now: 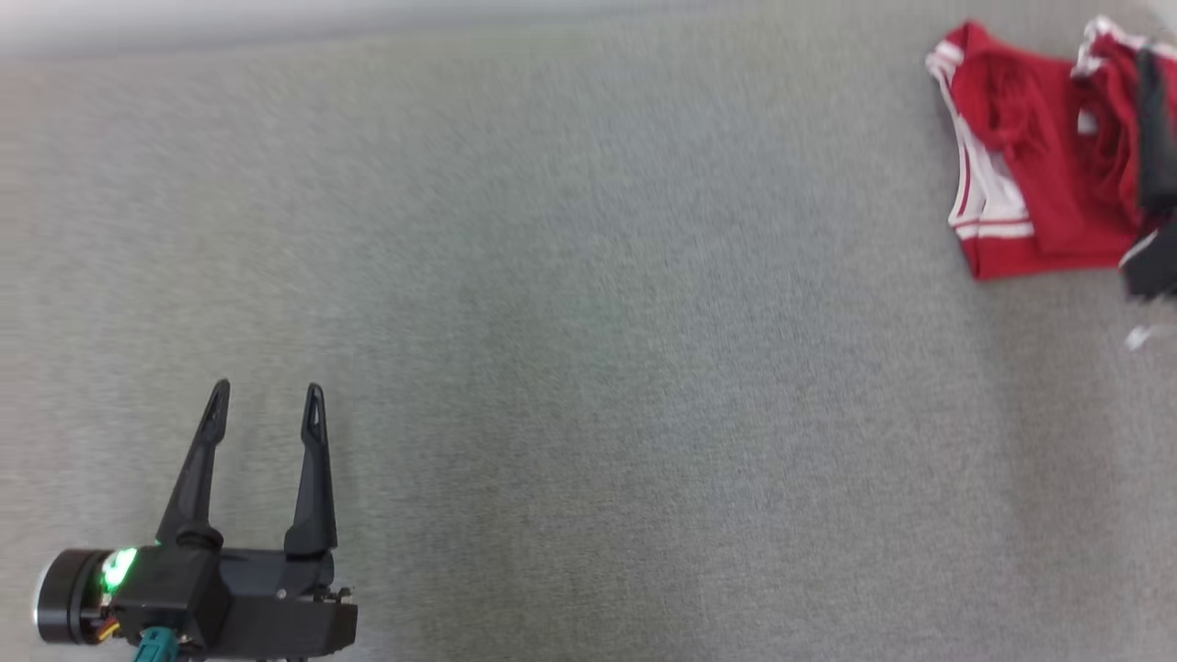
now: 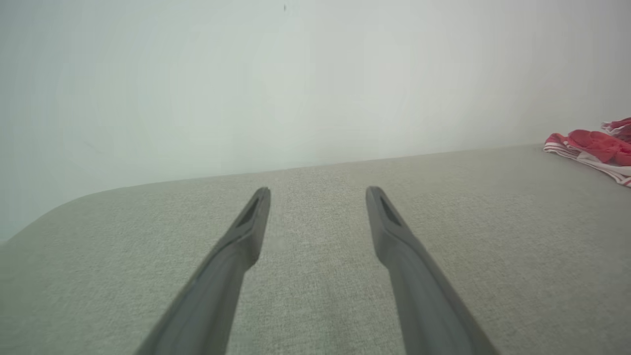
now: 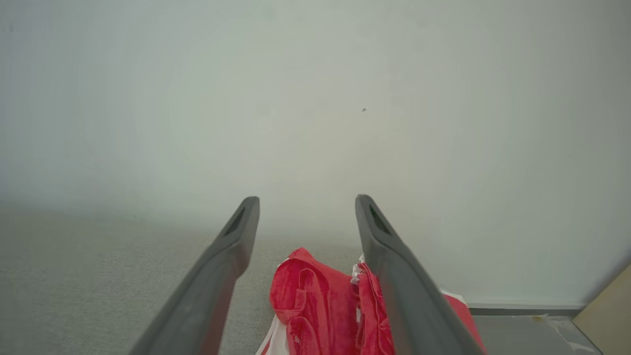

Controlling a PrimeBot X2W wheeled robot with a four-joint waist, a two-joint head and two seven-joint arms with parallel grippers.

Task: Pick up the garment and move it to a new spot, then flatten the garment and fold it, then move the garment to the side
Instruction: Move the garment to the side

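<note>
The garment (image 1: 1030, 156) is red with white striped trim and lies bunched at the far right of the grey fabric surface (image 1: 588, 368). One dark finger (image 1: 1155, 129) of my right gripper hangs over the garment's right part at the picture's edge. In the right wrist view my right gripper (image 3: 306, 202) is open, fingers spread above the crumpled garment (image 3: 308, 296), with nothing clamped. My left gripper (image 1: 268, 391) stands open at the lower left, far from the garment. From the left wrist, my left gripper (image 2: 319, 192) is empty and the garment (image 2: 596, 145) shows far right.
A pale wall (image 2: 296, 74) rises behind the surface's far edge. The surface's corner rounds off at the left (image 2: 44, 212). Past the garment, a strip of grey floor (image 3: 522, 335) and a tan board (image 3: 609, 315) show beyond the surface's right end.
</note>
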